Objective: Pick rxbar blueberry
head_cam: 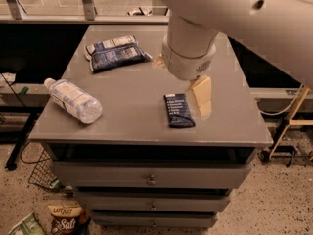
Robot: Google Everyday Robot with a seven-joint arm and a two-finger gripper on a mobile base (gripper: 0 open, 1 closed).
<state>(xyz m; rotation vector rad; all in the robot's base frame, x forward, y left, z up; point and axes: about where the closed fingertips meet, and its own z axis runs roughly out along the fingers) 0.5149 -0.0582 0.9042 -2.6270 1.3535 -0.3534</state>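
The rxbar blueberry (179, 110) is a small flat dark navy wrapper with white text, lying near the front edge of the grey cabinet top (132, 87), right of centre. My gripper (182, 84) hangs just above the top, behind and to the right of the bar, under the big white wrist. One cream finger (201, 96) stands right beside the bar's right edge; the other finger's tip (157, 61) shows behind the wrist to the left. The fingers are apart and hold nothing.
A clear water bottle (74, 101) lies on its side at the left front. A blue-and-white packet (115, 53) lies at the back left. Drawers (149, 175) sit below the top. Snack bags (63, 218) lie on the floor at the lower left.
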